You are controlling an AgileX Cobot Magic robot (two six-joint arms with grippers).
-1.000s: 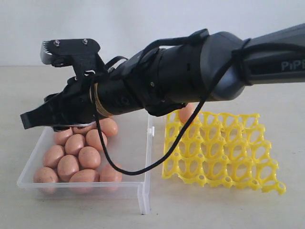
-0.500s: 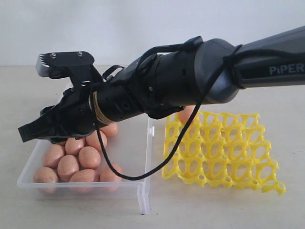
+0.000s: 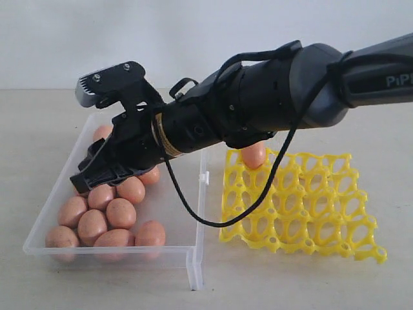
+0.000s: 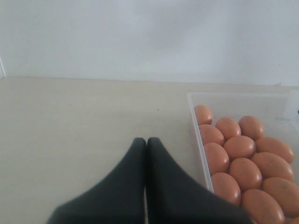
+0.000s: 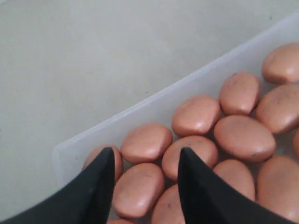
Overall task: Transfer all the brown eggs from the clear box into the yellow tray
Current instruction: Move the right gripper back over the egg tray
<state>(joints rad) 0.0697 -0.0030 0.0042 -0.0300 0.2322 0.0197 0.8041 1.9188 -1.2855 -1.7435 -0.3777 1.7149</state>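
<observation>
Exterior view shows the right arm reaching from the right side across the middle, angled downward, with the right gripper over the far left part of the clear box. The box sits on the pale worktop at the left. The brown eggs are crowded mostly in its left half, lying against one another, and its right half is partly bare. A small clip tab stands on the box's right wall. Just to the right of the box rests the yellow tray, with one egg seated in a cup at its far left corner, partly hidden by the arm. A black cable loops down from the arm in front of the box and tray.

The right wrist view shows this gripper's two dark fingers standing apart with a clear gap. They hold nothing. Eggs lie beneath and between them, near a corner of the box wall. Whether the fingertips touch any egg cannot be told.

The left wrist view shows the left gripper with its fingers pressed together and nothing between them. It sits above bare worktop beside the box rim, apart from the eggs.
</observation>
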